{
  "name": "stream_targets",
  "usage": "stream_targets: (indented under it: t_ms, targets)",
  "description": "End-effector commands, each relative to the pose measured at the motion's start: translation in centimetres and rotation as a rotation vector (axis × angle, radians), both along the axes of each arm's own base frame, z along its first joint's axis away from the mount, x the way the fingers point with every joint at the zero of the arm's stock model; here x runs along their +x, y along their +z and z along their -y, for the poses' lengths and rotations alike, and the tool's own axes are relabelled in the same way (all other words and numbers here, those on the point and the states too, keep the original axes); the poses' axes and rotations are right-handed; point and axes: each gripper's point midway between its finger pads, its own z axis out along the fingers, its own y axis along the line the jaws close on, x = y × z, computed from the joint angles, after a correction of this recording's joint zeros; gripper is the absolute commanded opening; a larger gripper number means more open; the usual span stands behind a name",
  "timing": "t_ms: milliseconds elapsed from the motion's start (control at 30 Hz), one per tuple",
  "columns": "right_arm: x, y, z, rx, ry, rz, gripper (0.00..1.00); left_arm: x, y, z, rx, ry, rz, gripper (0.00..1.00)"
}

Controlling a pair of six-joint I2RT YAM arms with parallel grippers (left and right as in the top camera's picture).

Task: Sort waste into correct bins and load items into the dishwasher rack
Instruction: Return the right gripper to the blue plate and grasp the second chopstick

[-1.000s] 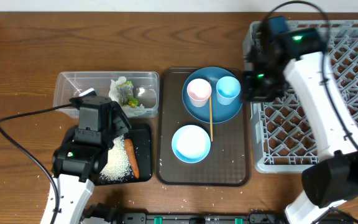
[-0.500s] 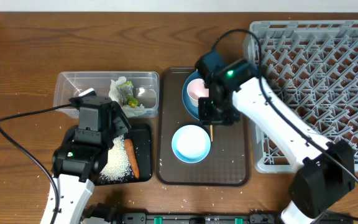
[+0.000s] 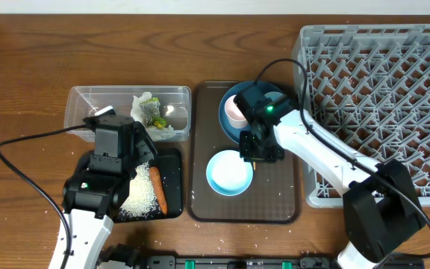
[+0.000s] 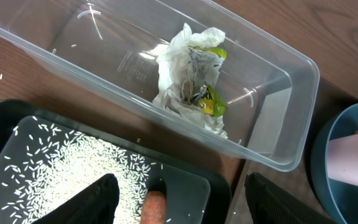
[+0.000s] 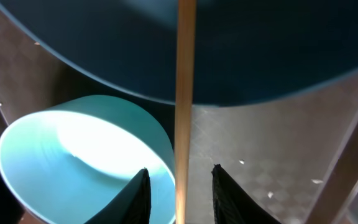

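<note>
The chopsticks lie from the blue plate down onto the brown tray, beside the pale blue bowl. My right gripper is open, one finger on each side of them with a small gap. Overhead, my right gripper sits between the plate and the bowl; the pinkish cup stands on the plate. My left gripper hangs open over the black tray, the carrot tip between its fingers, rice alongside. The tissue lies in the clear tub.
The grey dishwasher rack fills the right side, and my right arm reaches out from beside it. The brown serving tray holds the plate and bowl. A sliver of the light-blue cup shows behind my right arm. A black cable loops at the left.
My right arm has swung from the rack's left edge over the plate and come down astride the chopsticks by the bowl. The left arm has not moved.
</note>
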Motion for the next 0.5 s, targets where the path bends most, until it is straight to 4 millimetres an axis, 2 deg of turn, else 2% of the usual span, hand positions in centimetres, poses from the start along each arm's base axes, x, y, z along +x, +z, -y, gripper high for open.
stream_targets:
  t_ms: [0,100,267,467]
  targets:
    - [-0.9,-0.5,-0.5,0.010,0.006,-0.019,0.29,0.1,0.5,-0.5,0.024,0.010,0.013,0.68]
    - [-1.1,-0.7,-0.4,0.006,0.007,-0.024,0.22,0.1,0.5,-0.5,0.024,0.010,0.013,0.68]
    - [-1.2,-0.7,-0.4,0.003,0.009,-0.028,0.01,0.1,0.5,-0.5,0.025,0.010,0.013,0.68]
    - [-1.4,-0.2,0.6,-0.015,-0.002,-0.056,0.01,0.1,0.5,-0.5,0.025,0.010,0.013,0.68]
